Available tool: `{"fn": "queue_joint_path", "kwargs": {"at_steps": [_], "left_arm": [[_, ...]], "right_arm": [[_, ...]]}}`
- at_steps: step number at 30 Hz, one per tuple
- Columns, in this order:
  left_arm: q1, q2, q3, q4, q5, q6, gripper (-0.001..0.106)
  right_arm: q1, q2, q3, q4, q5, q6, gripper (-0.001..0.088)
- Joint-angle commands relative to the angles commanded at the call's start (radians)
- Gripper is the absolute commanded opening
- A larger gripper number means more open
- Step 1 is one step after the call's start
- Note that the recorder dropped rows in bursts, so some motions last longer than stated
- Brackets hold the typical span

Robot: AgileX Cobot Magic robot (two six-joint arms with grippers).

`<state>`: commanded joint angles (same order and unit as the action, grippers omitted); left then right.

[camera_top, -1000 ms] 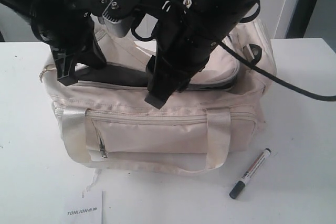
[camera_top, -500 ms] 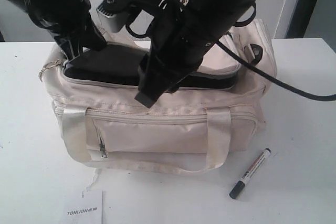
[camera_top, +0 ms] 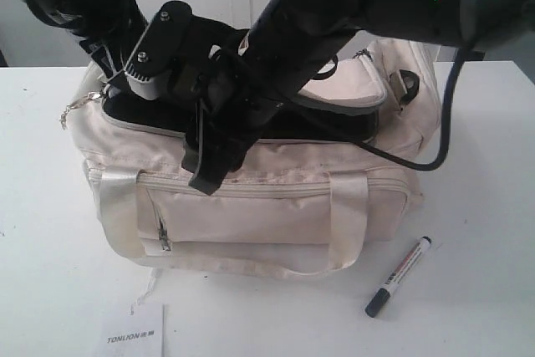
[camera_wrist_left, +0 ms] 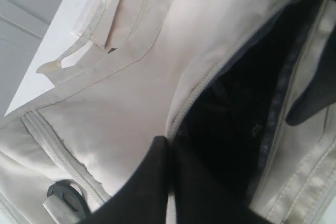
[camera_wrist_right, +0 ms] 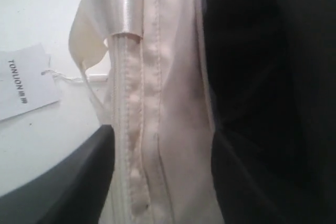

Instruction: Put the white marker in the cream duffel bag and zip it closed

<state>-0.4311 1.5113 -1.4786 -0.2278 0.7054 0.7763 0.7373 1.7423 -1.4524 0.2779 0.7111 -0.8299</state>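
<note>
Here, right end effector [camera_wrist_right: 160, 145] open astride cream duffel bag [camera_top: 251, 215] rim, left end effector [camera_wrist_left: 169, 148] tight there.

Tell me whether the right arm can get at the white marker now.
Probably yes: the white marker lies uncovered on the table, though the right pincer must first lift off the cream duffel bag.

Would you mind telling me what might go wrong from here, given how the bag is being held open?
1. The right gripper straddles the front rim of the cream duffel bag with jaws apart; withdrawing, a finger might snag the fabric.
2. The left gripper pinches the opening's edge; a slip could let the flap drop shut.
3. The white marker lies loose on the table and may roll when grasped.
</note>
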Motion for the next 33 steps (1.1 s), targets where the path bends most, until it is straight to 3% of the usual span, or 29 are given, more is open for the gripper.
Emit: {"fn": "queue_joint_path", "kwargs": {"at_steps": [7, 16, 19, 29, 33], "left_arm": [[0.000, 0.000, 0.000, 0.000, -0.002, 0.000, 0.000], [0.000, 0.000, 0.000, 0.000, -0.002, 0.000, 0.000], [0.000, 0.000, 0.000, 0.000, -0.002, 0.000, 0.000], [0.000, 0.000, 0.000, 0.018, -0.003, 0.000, 0.000], [0.000, 0.000, 0.000, 0.023, -0.003, 0.000, 0.000]], "right_arm": [[0.000, 0.025, 0.000, 0.009, -0.082, -0.021, 0.0574], [0.000, 0.095, 0.000, 0.170, -0.155, -0.023, 0.0561], [0.000, 0.107, 0.000, 0.174, -0.131, -0.023, 0.0483], [0.000, 0.112, 0.000, 0.163, -0.087, -0.023, 0.0027], [0.000, 0.101, 0.000, 0.159, -0.067, -0.023, 0.0000]]}}
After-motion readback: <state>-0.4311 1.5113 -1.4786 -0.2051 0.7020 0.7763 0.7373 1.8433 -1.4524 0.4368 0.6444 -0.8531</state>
